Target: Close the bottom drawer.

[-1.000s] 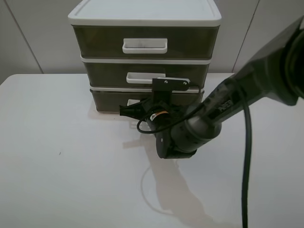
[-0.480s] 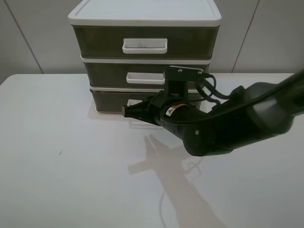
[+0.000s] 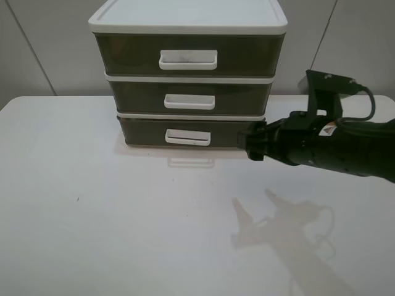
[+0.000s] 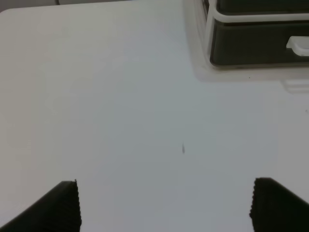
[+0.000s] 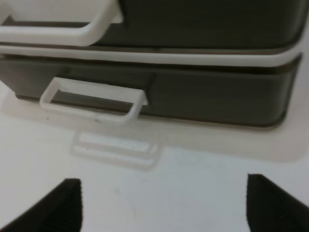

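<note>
The bottom drawer is the lowest of three smoky brown drawers in a white-framed unit. Its front looks pushed in under the frame, and its white loop handle is uncovered. My right gripper hovers just off the drawer's right end, open and empty. In the right wrist view the drawer and its handle lie close ahead of the gripper. My left gripper is open over bare table, far from the drawer, and is out of the exterior view.
The unit stands at the back of a white table, against a pale wall. The two upper drawers are shut. The right arm's shadow lies on the table's right front.
The right arm has pulled back from the bottom drawer's front and swung to the right. The handle it was covering now shows.
</note>
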